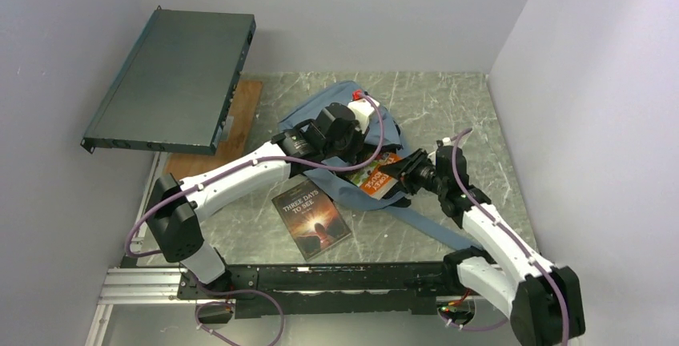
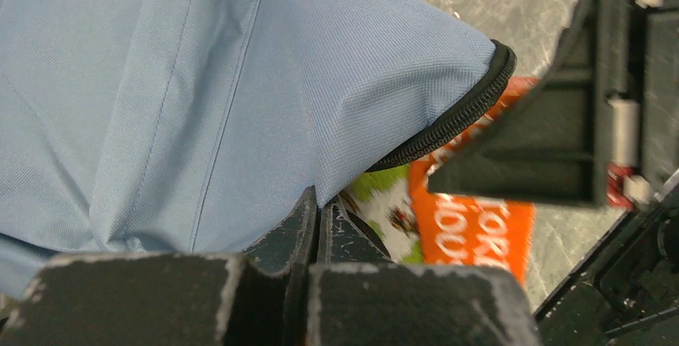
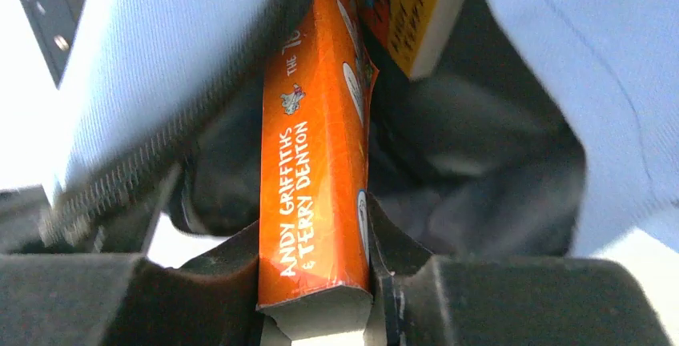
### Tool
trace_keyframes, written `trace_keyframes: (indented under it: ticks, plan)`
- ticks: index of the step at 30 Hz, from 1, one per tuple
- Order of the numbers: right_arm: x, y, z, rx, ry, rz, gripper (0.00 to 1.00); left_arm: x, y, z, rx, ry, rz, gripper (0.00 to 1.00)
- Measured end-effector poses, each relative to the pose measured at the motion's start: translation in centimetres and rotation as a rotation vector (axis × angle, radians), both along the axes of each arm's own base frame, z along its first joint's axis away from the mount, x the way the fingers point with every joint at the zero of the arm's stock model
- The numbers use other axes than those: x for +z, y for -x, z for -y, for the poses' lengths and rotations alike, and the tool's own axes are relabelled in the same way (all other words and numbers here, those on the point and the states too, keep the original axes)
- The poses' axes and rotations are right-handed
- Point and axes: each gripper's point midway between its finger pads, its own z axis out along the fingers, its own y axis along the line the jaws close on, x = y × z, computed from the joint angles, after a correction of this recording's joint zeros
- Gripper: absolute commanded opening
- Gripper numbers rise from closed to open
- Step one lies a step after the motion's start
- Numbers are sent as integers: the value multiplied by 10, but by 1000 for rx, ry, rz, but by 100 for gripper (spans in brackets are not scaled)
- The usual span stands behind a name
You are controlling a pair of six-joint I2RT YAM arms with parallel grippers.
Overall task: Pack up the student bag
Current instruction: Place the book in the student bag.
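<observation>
Blue-grey fabric marks the bag (image 1: 319, 107), slumped at the middle of the marble table (image 1: 456, 106) in the top view, one strap (image 1: 424, 226) trailing toward the lower right. The left arm (image 1: 240, 176) reaches over it from the lower left. The right claw (image 1: 403, 171) comes in from the right, closed partway on an orange book (image 1: 380, 176) at the bag's near edge. A dark book (image 1: 311, 222) lies flat just below the bag. Bare table stays open along the right and far edges. A flat green case (image 1: 172, 82) leans in the upper left above a wooden board (image 1: 240, 122).

From the left wrist, the left claw (image 2: 317, 216) is fully closed, its tips pressed against the bag's fabric. Whether a fold is caught between them cannot be told. The black zip (image 2: 456, 118) curves along the bag's edge over the orange book.

From the right wrist, the right claw's fingers clamp the orange book's end on both sides, its spine running up into the dark mouth of the bag. A yellow book (image 3: 412, 10) sits deeper inside, at the top.
</observation>
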Motion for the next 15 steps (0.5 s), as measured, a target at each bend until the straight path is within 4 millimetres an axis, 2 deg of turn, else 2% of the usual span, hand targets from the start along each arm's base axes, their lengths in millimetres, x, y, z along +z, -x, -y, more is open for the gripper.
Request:
trace_keyframes:
  ticks: [5,7,10,12,15]
  plan:
    - [-9,-45,6,-86,-54,10,0,-1,5,6,-25,25,-20,0]
    - [-21,-61,8,-105,-33,25,0,-1,8,8,-36,32,-32,0]
    - [-40,-72,1,-83,7,41,0,-1,11,9,-50,39,-43,0]
    - [-49,-77,-12,-41,18,58,27,-2,12,10,-55,40,-47,0]
    - [-55,-82,-26,16,34,83,60,-3,12,11,-53,41,-53,0]
